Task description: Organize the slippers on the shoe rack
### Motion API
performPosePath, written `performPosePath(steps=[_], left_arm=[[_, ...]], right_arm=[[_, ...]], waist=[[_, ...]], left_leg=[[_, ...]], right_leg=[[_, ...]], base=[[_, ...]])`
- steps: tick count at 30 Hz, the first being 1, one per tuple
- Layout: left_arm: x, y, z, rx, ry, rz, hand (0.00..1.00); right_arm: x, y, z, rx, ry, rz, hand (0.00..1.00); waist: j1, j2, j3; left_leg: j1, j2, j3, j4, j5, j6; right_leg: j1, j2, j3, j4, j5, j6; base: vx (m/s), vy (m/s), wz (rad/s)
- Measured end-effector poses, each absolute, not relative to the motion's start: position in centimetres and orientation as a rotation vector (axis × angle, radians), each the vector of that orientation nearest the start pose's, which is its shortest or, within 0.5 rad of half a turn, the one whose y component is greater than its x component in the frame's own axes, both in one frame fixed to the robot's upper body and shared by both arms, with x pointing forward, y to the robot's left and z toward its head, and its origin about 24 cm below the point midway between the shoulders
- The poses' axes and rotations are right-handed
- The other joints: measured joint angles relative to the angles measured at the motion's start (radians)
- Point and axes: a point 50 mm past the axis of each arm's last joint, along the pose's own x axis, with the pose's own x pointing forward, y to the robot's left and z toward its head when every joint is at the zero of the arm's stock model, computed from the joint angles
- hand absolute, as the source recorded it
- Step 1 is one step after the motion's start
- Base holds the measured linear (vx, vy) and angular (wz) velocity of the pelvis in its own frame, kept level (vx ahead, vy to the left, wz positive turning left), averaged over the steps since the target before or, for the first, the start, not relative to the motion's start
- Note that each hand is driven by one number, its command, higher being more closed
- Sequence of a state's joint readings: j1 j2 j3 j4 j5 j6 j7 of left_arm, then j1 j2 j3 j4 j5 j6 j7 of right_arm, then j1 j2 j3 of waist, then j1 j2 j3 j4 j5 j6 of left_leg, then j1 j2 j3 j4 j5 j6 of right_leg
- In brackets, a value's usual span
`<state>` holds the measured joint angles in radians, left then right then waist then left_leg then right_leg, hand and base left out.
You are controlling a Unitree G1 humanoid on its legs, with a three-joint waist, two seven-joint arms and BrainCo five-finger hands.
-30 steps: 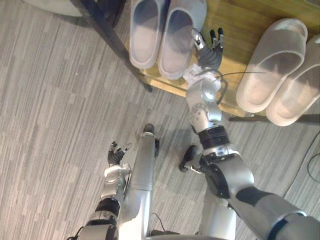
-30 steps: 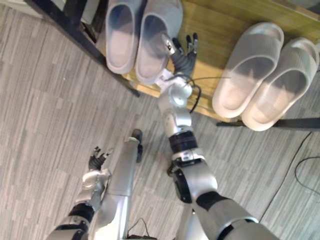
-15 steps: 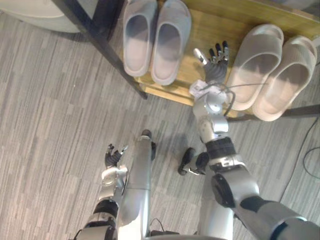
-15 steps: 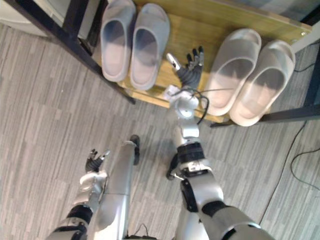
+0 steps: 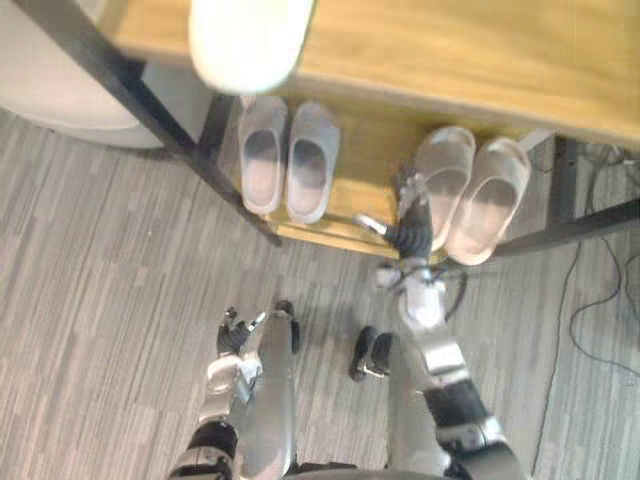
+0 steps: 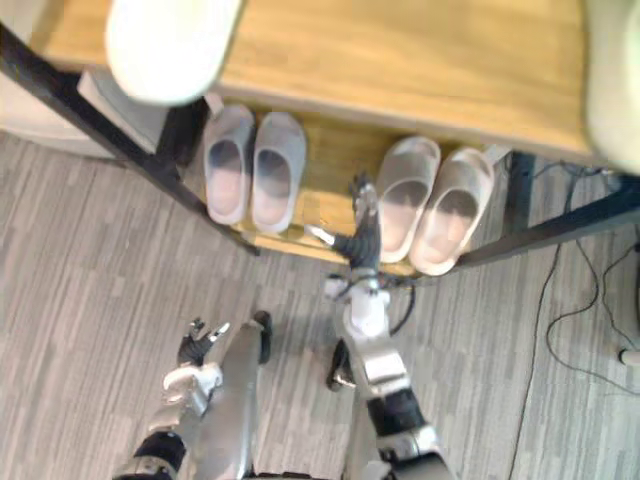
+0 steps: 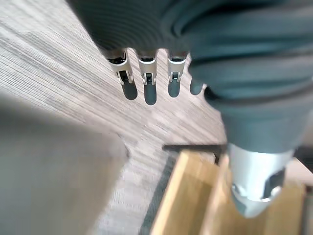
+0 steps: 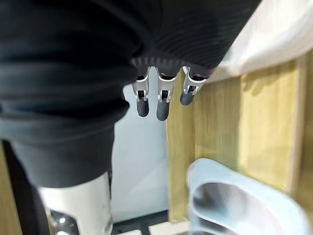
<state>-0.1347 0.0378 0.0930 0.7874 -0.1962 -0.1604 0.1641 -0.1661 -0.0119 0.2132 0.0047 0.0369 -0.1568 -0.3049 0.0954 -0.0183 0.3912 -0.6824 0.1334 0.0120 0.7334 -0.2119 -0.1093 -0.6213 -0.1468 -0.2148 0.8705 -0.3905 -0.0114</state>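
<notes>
At the far left of the head views, we record the left robot hand (image 5: 232,330) hanging low over the grey plank floor (image 5: 100,300), well apart from the shoe rack (image 5: 110,70); its own wrist view shows the fingers (image 7: 149,90) straight and relaxed with nothing in them, which we read as an idle arm kept clear of the work. Above it, a white slipper (image 5: 245,40) lies on the upper shelf (image 5: 450,50), its heel overhanging the front edge. On the lower shelf (image 5: 372,160) a grey pair (image 5: 262,168) sits side by side, toes inward, heels near the front edge, the two slippers touching or nearly so; we judge this pair properly stowed. Further right, the right robot hand (image 5: 410,235) reaches over the shelf's front edge, thumb splayed to the left and fingers (image 8: 159,105) extended, empty of any load. It stands just beside the heel of the nearer slipper of the pale pair (image 5: 440,185); we cannot tell whether it touches. That pair also lies together, angled slightly and with heels at or just over the front edge. We judge the spread hand is drawing back from the shelf. Risk noted: a brush in passing could skew one slipper against its mate.
</notes>
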Motion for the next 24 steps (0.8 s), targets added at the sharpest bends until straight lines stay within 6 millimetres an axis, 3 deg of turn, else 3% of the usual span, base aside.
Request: performPosePath(steps=[6,8,12,16,19,24], left_arm=[[20.0,15.3,-10.6,-0.029,0.619,0.098,0.00],[19.2,14.5,-11.2,-0.005,0.658,0.039,0.00],[18.0,14.0,-12.2,0.031,0.713,-0.012,0.00],[17.2,14.6,-12.6,0.074,0.742,-0.029,0.00],[16.8,15.2,-12.8,0.126,0.753,-0.046,0.00],[16.6,14.9,-12.9,0.166,0.755,-0.093,0.00]], right_arm=[[22.9,-12.8,2.2,-0.004,-0.013,-0.014,0.00],[21.7,-14.0,-0.2,-0.033,0.084,-0.045,0.00],[19.5,-16.3,-5.4,-0.077,0.330,-0.102,0.00],[16.6,-18.7,-9.4,-0.121,0.547,-0.154,0.00],[14.0,-19.8,-11.9,-0.128,0.710,-0.190,0.00],[11.9,-20.3,-13.5,-0.121,0.829,-0.208,0.00]], waist=[[-0.041,-0.058,-0.097],[-0.052,-0.060,-0.134],[-0.071,-0.040,-0.194],[-0.089,0.001,-0.226],[-0.095,0.016,-0.244],[-0.098,0.019,-0.257]], left_leg=[[0.240,-0.009,0.068,-0.212,0.036,0.017],[0.301,-0.014,0.089,-0.270,0.046,0.021],[0.427,-0.037,0.112,-0.429,0.099,0.026],[0.531,-0.049,0.114,-0.577,0.157,0.030],[0.595,-0.057,0.115,-0.653,0.187,0.034],[0.632,-0.062,0.115,-0.687,0.201,0.040]], right_leg=[[0.221,0.010,0.018,-0.235,0.073,0.028],[0.276,0.011,0.024,-0.300,0.093,0.039],[0.383,0.012,0.029,-0.442,0.145,0.055],[0.481,0.025,0.028,-0.582,0.204,0.063],[0.540,0.031,0.027,-0.657,0.236,0.066],[0.590,0.041,0.030,-0.729,0.275,0.073]], base=[[0.19,0.107,-0.15],[0.18,0.082,-0.18],[0.13,0.056,-0.07],[0.09,0.038,-0.02],[0.04,0.027,0.00],[0.00,0.018,-0.02]])
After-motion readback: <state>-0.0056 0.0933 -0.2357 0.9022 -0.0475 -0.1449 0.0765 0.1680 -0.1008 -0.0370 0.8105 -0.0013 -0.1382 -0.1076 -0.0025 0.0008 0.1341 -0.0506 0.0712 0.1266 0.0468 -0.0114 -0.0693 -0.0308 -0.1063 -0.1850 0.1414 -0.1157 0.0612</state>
